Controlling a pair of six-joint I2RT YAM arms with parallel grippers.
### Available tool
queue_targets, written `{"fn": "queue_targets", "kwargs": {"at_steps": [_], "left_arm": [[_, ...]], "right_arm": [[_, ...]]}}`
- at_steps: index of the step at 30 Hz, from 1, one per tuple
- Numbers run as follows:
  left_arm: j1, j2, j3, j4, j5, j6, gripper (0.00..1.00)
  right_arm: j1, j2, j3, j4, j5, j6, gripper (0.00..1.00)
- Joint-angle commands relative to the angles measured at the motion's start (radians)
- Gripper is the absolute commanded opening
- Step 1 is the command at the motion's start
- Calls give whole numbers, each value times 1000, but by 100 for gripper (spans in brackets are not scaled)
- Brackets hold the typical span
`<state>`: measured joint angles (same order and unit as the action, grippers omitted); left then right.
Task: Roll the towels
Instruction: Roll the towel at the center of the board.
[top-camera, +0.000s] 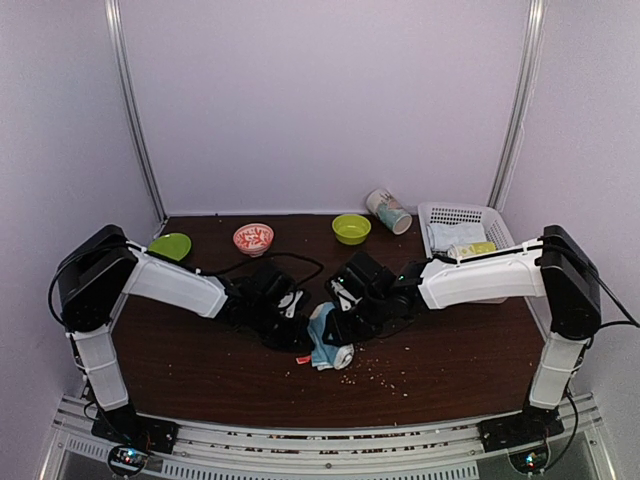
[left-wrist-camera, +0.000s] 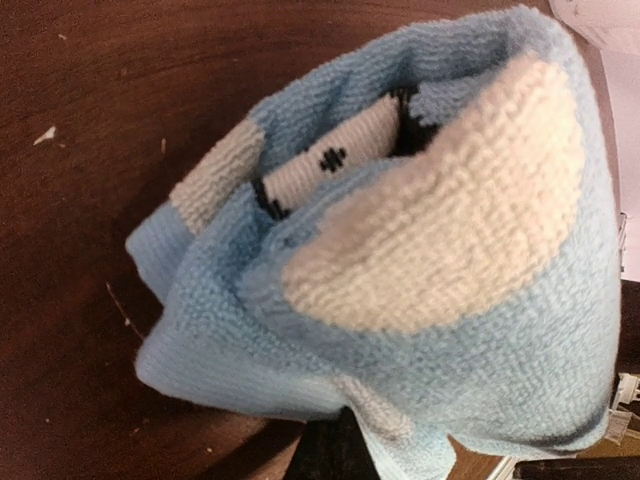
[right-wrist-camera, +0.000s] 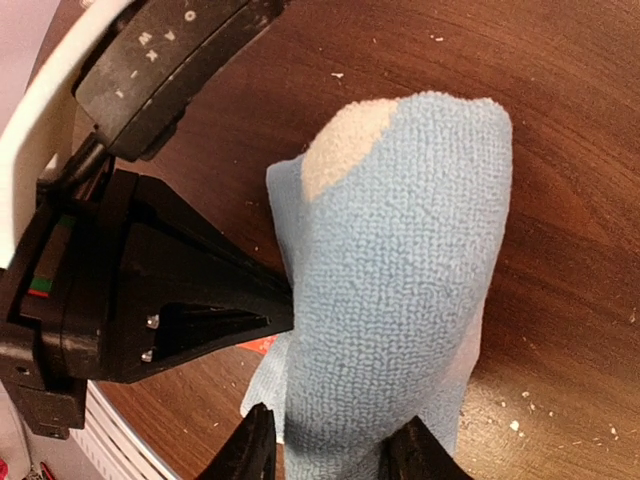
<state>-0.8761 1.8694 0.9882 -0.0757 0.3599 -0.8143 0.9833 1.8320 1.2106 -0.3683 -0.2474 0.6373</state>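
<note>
Top external view, worktop (top-camera: 200, 370): dark brown wood, strewn with pale crumbs near its middle.
Basket (top-camera: 455, 213): white, slotted walls, at the rear right corner; a pale blue-white roll (top-camera: 440, 238) and a yellow-green patterned roll (top-camera: 472, 249) lie inside it, side by side.
Light blue towel (top-camera: 325, 340): lies on the worktop at its middle, between the two arms' tips. It is terry cloth gathered into a thick, loose roll. In the left wrist view its open end (left-wrist-camera: 400, 250) shows layered folds, large cream-grey round patches and an inner white strip with black marks. In the right wrist view its outside (right-wrist-camera: 400, 280) is plain blue with one cream patch at the far end.
Left jaws: closed, their tip against the towel's side; whether a fold is nipped cannot be told.
Right jaws: gripping the near end of the towel roll, one finger on each side.
Bowls: yellow-green bowl (top-camera: 351, 228), pink-patterned bowl (top-camera: 253, 238) and green dish (top-camera: 171, 246) stand along the rear.
Cup (top-camera: 388, 211): printed, lying on its side just beside the basket.
</note>
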Motion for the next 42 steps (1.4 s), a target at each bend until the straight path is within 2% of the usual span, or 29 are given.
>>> {"fn": "queue_targets", "kwargs": {"at_steps": [1,14,20,23,27,32,36,42], "left_arm": [[-3,0,-14,40,20,-4,0],[-3,-36,-48,14,3,1,0],[-3,-115,-84,-96,-36,42,25],[-3,-184,-101,-179,-62,77,29],[12,-297,-120,-250,-109,90,29],[51,-352,-84,-206,-149,55,26],[60,-304,-12,-113,-110,34,25],[60,-187,92,-61,-46,40,23]], "right_arm": [[12,23,41,41,-38,13,40],[20,98,30,117,-106,51,40],[20,144,14,147,-104,67,39],[19,146,13,149,-97,65,39],[21,138,16,140,-77,49,40],[23,128,-3,157,-55,30,40],[22,121,-19,161,-50,24,39],[22,108,-28,166,-46,19,39]]}}
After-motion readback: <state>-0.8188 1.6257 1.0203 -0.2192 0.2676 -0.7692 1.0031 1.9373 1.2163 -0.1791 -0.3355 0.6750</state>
